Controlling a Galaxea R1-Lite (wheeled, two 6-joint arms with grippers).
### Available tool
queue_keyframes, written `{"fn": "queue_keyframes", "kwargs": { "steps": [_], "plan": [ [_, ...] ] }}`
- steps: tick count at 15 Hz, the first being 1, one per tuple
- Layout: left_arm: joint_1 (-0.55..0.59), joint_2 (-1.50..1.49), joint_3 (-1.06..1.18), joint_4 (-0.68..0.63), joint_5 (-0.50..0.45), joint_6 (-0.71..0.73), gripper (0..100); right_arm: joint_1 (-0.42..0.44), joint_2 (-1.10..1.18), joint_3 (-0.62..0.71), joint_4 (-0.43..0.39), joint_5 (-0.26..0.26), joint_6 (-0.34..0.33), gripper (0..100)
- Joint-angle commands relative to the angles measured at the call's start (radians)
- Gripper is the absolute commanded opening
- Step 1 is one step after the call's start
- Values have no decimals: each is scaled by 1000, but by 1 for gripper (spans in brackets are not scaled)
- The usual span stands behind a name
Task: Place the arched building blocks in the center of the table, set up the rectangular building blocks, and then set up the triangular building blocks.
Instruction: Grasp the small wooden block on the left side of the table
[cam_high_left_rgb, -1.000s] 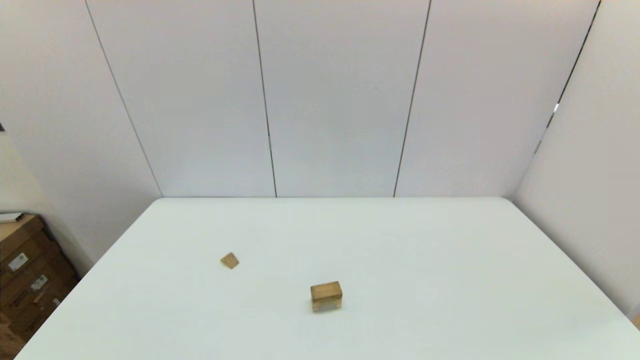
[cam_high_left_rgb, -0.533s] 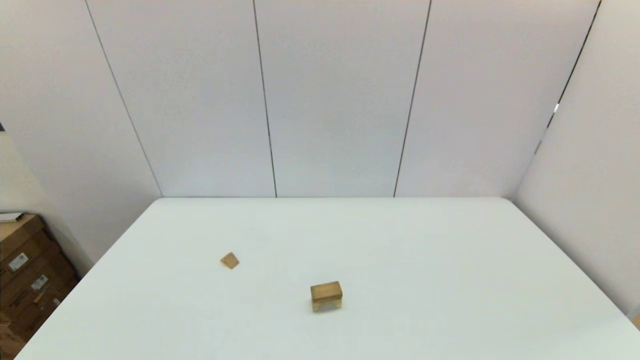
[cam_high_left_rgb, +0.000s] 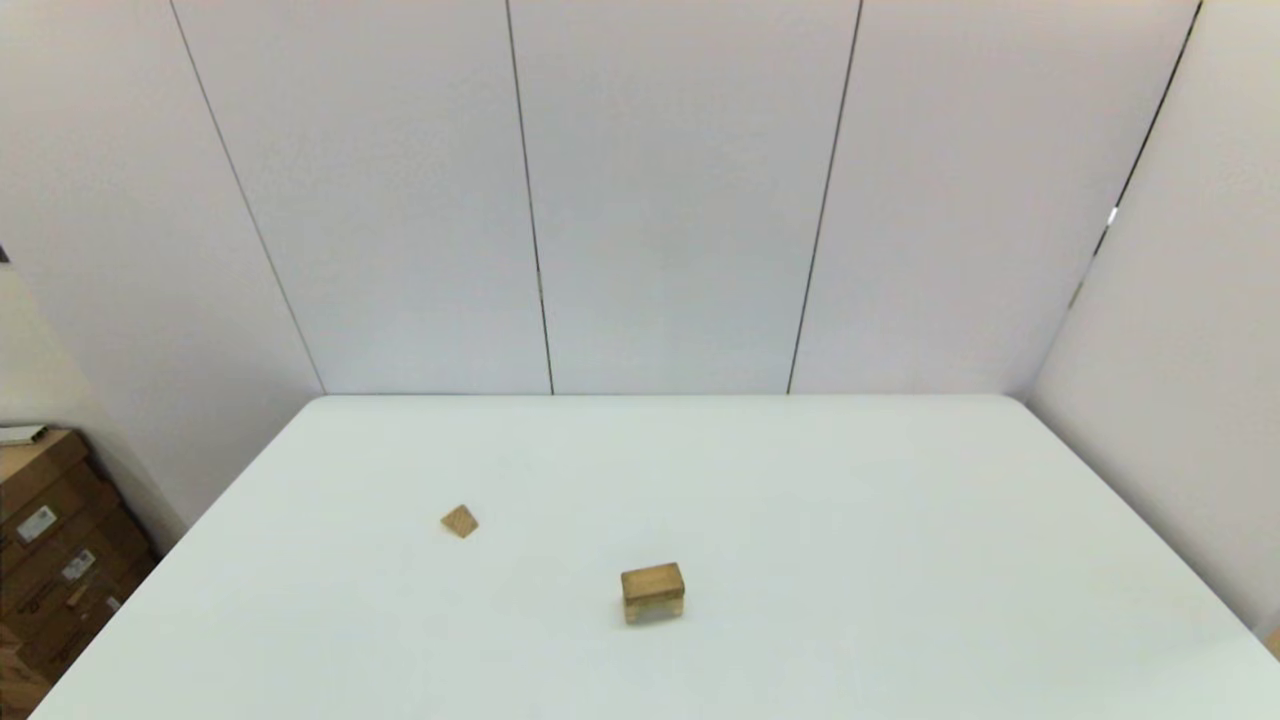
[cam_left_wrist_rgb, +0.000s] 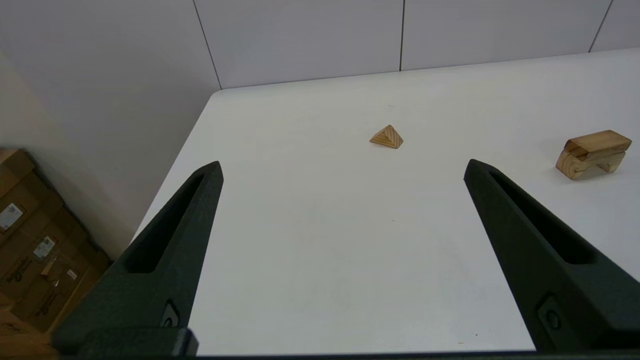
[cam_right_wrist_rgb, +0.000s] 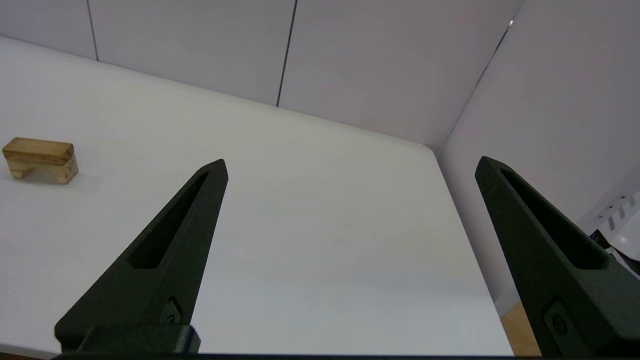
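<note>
The arched building block (cam_high_left_rgb: 655, 607) stands near the middle of the table (cam_high_left_rgb: 850, 500), notch facing down. The rectangular building block (cam_high_left_rgb: 652, 579) lies flat on top of it; the left wrist view shows the slab (cam_left_wrist_rgb: 597, 141) over the arch (cam_left_wrist_rgb: 575, 165), and the right wrist view shows the same slab (cam_right_wrist_rgb: 37, 148) and arch (cam_right_wrist_rgb: 60, 172). The triangular building block (cam_high_left_rgb: 459, 521) (cam_left_wrist_rgb: 386, 137) lies alone to the left. My left gripper (cam_left_wrist_rgb: 342, 167) and right gripper (cam_right_wrist_rgb: 352, 162) hang open and empty over the table's near edge, out of the head view.
Cardboard boxes (cam_high_left_rgb: 50, 540) are stacked on the floor past the table's left edge. White wall panels close off the back and the right side. The table's rounded far-right corner (cam_right_wrist_rgb: 427, 147) lies ahead of the right gripper.
</note>
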Motion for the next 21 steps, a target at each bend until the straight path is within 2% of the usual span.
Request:
{"fn": "queue_keyframes", "kwargs": {
  "steps": [1, 6, 10, 12, 17, 19, 21],
  "plan": [
    [0, 1, 0, 0, 0, 0, 100, 1, -70, 33, -1, 5, -1, 100],
    [0, 1, 0, 0, 0, 1, 100, 1, -111, 105, 0, 4, 16, 100],
    [0, 1, 0, 0, 0, 1, 100, 1, -111, 106, 63, 1, 42, 100],
    [0, 1, 0, 0, 0, 0, 100, 1, -113, 106, 68, 1, 66, 100],
    [0, 1, 0, 0, 0, 0, 100, 1, -111, 106, 68, -1, 66, 100],
    [0, 1, 0, 0, 0, 1, 100, 1, -113, 106, 71, -1, 96, 100],
    [0, 1, 0, 0, 0, 1, 100, 1, -111, 106, 71, -9, 165, 100]
  ]
}}
